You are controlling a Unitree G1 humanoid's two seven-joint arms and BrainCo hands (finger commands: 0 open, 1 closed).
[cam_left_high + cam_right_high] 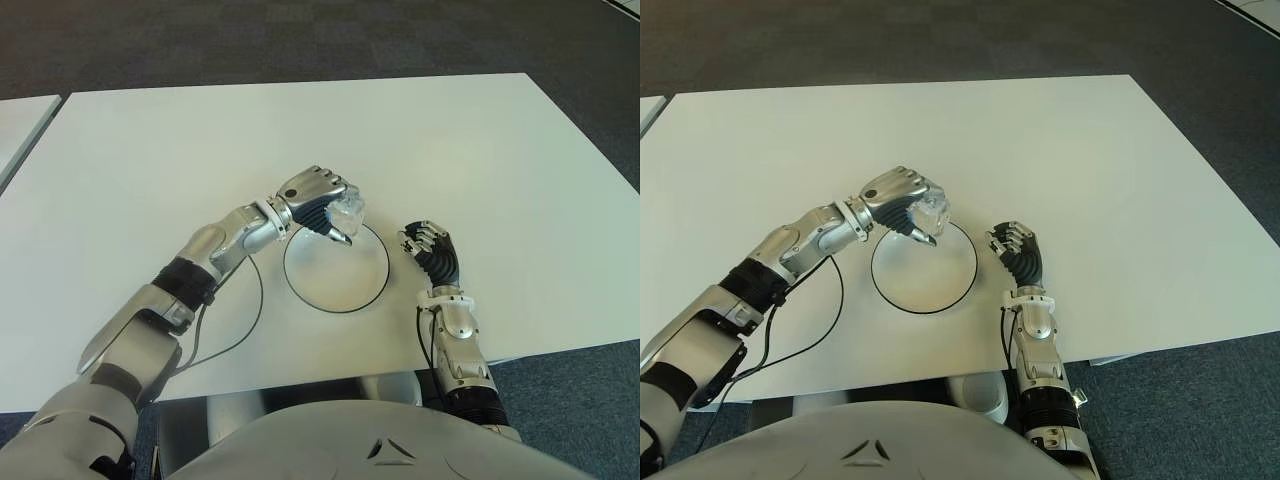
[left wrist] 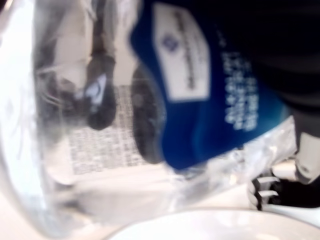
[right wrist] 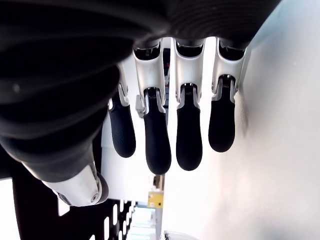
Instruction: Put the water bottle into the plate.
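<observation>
L hand (image 1: 318,202) clamps bottle (image 1: 347,212) over plate (image 1: 340,285).

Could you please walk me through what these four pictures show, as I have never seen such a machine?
This is a humanoid robot with two arms, each ending in a hand of several fingers. Two pictures come from a stereo camera on its head, looking down at a white table. The other two come from cameras on its wrists, very close to each hand. On the table lies a white plate with a dark rim. The left hand is shut on a clear water bottle with a blue label, holding it over the plate's far edge; the left wrist view shows the bottle filling the frame. The right hand shows just right of the plate, fingers relaxed and holding nothing.
</observation>
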